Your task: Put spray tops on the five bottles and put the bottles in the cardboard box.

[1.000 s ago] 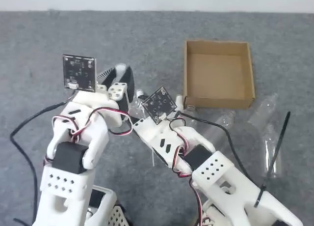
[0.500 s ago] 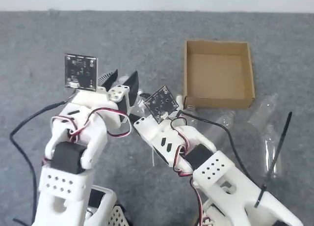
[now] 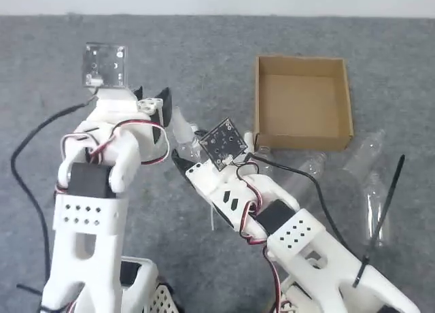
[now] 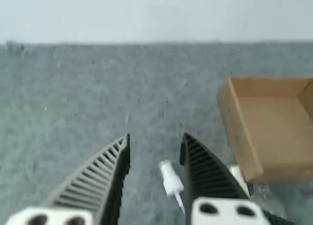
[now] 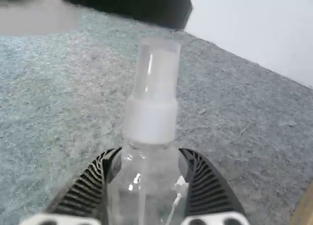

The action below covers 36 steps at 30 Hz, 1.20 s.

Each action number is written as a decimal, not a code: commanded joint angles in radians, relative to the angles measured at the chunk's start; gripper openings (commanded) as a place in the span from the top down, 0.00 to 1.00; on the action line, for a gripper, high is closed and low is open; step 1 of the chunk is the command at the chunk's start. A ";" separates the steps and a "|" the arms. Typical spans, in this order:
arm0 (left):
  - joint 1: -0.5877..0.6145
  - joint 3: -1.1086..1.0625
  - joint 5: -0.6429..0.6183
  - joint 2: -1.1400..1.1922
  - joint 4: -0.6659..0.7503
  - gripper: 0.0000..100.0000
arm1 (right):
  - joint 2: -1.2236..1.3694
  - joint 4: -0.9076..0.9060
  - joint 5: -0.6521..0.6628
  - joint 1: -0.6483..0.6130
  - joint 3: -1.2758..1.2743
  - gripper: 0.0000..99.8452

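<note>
The box (image 3: 302,102) stands open from above, while loose bottles (image 3: 363,160) and the right arm (image 3: 272,218) crowd its near wall.

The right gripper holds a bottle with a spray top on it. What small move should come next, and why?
Probably the right gripper should carry its bottle toward the cardboard box: the spray top looks seated on the neck, and the left gripper stands open, apart from it.

Mine: one left gripper (image 3: 153,95), one right gripper (image 5: 149,155). One cardboard box (image 3: 302,140). One spray-topped bottle (image 5: 149,122). At least three clear bottles (image 3: 366,155); exact number unclear.
</note>
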<state>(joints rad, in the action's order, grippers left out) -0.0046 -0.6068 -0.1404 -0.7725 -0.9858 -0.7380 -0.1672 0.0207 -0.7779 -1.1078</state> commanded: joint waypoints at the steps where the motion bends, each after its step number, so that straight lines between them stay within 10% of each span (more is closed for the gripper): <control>1: 0.000 -0.005 0.020 -0.017 0.021 0.85 | -0.044 -0.005 -0.011 0.008 0.018 0.99; 22: -0.066 -0.102 0.072 -0.370 -0.097 0.84 | -0.030 -0.199 -0.009 0.202 0.249 0.99; 36: -0.265 -0.535 0.072 -0.588 0.091 0.75 | 0.311 -0.430 -0.040 0.266 0.775 1.00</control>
<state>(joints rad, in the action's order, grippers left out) -0.2256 -1.1224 -0.0667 -1.2942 -0.9413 -0.4956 -0.5570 0.0146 -0.4956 -0.4895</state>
